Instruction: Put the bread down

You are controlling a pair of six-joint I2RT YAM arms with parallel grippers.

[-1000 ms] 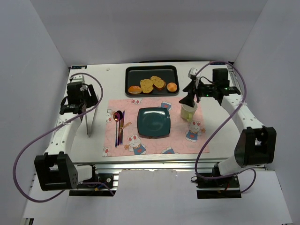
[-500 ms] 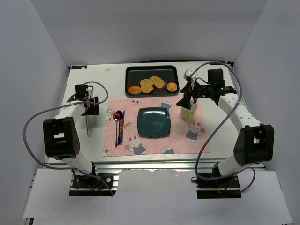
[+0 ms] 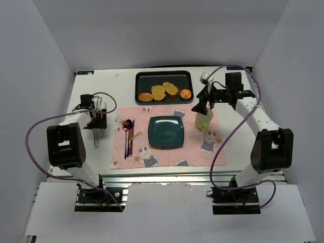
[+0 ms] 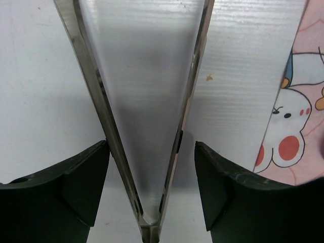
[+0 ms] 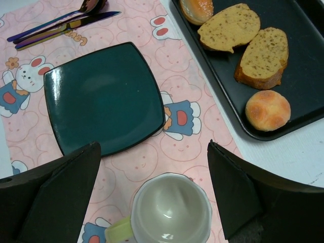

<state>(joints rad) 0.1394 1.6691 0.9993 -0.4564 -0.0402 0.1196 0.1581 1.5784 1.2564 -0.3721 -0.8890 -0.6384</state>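
Observation:
The bread (image 3: 186, 93), a small round golden bun, lies at the right end of the black tray (image 3: 142, 78); it also shows in the right wrist view (image 5: 268, 110). The teal plate (image 3: 166, 132) sits bare on the pink placemat and shows in the right wrist view (image 5: 104, 96). My right gripper (image 3: 199, 108) (image 5: 153, 147) is open and empty, hovering over a pale cup (image 5: 171, 210), apart from the bread. My left gripper (image 3: 96, 119) (image 4: 152, 147) is open, its fingers on either side of the hinge end of metal tongs (image 4: 81, 50) lying on the table.
On the tray, two toasted slices (image 3: 164, 90) and an oval bun (image 3: 145, 96) lie left of the bread. A spoon and knife (image 3: 128, 132) lie on the placemat left of the plate. The cup (image 3: 204, 120) stands right of the plate. The tongs (image 3: 95, 135) lie on the white table.
My left arm has folded back and its gripper has come down over the hinge end of the tongs. My right gripper has shifted only slightly above the cup.

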